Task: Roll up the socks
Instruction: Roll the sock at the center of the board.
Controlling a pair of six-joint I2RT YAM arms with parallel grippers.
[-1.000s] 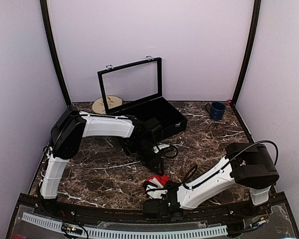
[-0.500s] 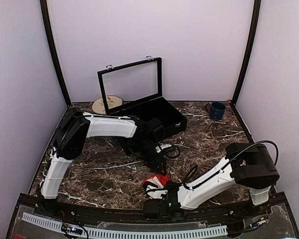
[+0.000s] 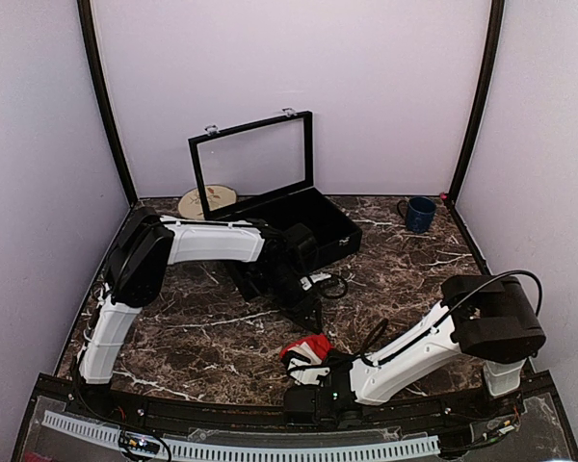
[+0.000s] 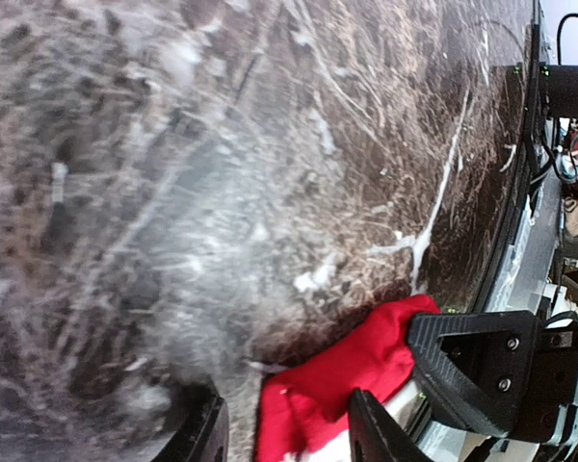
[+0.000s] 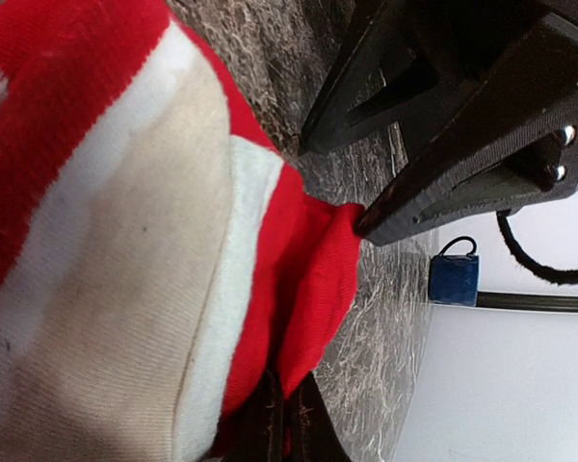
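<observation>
The socks (image 3: 306,350) are a red and cream bundle on the marble table (image 3: 193,327) near its front edge. My right gripper (image 3: 313,373) reaches in low from the front. In the right wrist view its fingers (image 5: 287,390) are pinched shut on a fold of red sock (image 5: 313,279), with the cream cuff (image 5: 106,318) beside it. My left gripper (image 3: 306,322) hovers just behind the socks. In the left wrist view it (image 4: 284,409) is open, with the red sock (image 4: 342,371) lying between and just beyond its fingertips (image 4: 371,428).
An open black case (image 3: 299,226) with a raised glass lid stands at the back centre. A blue mug (image 3: 420,214) sits back right, also in the right wrist view (image 5: 453,279). A round wooden disc (image 3: 200,203) lies back left. A black cable (image 3: 332,287) lies behind the left gripper.
The sock bundle and my right gripper have shifted slightly to the right. My left gripper has drawn back a little from the socks.
</observation>
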